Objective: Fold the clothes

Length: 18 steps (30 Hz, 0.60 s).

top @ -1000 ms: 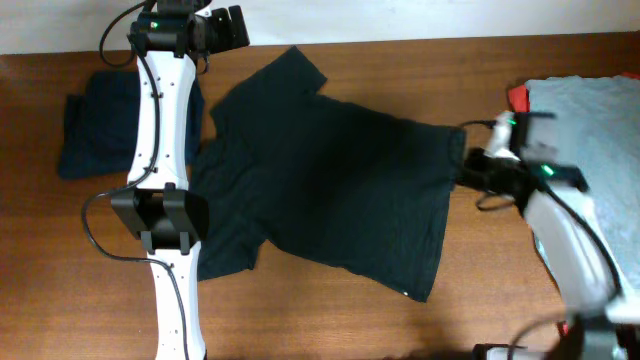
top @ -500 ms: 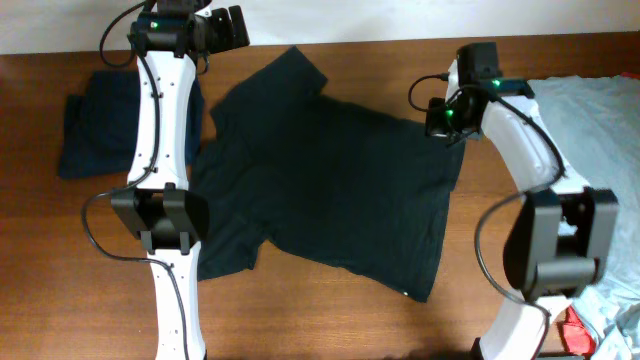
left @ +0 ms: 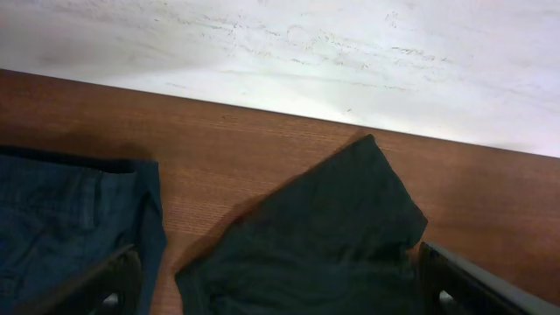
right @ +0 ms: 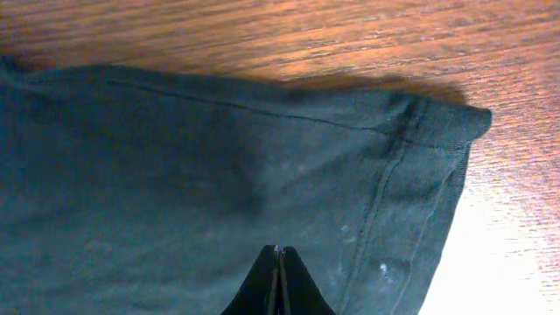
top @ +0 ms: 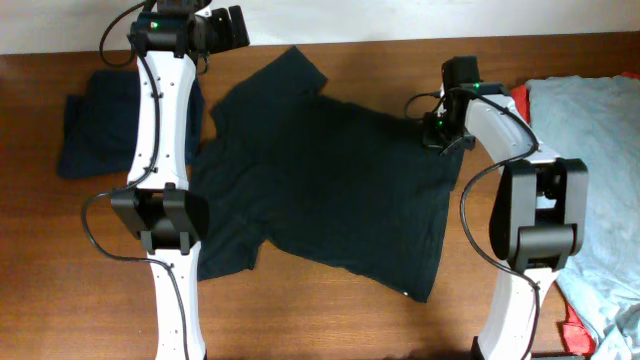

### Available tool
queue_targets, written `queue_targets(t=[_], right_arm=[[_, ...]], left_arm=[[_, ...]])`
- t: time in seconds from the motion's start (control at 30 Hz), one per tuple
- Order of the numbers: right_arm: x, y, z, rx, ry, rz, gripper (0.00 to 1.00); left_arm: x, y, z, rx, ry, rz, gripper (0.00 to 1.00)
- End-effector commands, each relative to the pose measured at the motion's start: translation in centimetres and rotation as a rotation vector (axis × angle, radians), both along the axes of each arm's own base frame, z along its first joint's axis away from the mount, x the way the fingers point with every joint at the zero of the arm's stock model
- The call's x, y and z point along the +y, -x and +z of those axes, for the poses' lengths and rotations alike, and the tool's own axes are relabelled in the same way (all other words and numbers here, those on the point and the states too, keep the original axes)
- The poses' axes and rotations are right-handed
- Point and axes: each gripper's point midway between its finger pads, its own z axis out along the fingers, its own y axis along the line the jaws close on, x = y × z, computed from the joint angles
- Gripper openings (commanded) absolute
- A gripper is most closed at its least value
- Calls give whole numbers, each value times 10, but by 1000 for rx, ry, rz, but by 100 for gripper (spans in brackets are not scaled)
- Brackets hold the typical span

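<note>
You see the black T-shirt [top: 330,180] spread out in the middle of the table [top: 350,320], and your right gripper [right: 278,271] is at its far right corner with the jaws pressed fully together, tips at the fabric. Whether they pinch any cloth, you cannot tell. Your left gripper [top: 236,27] stands wide open and empty near the far edge, above the gap between the shirt's sleeve and the folded navy garment [top: 95,130].
</note>
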Motion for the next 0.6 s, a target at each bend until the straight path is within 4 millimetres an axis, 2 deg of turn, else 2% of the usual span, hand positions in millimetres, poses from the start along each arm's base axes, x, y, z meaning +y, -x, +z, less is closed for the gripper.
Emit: queue_targets(t=[0.0,0.3,0.57], right_arm=[[-3,-4,-8,8,31,-35,4],[-7,0,-29,46,52,-57,4],[-32,4,-55,88,73,-105,4]], left_arm=[[-1,0,9,-19,4,-3,99],[-1,0,9,-19,4,-4,99],[-1,0,9,-19,4,-3,99]])
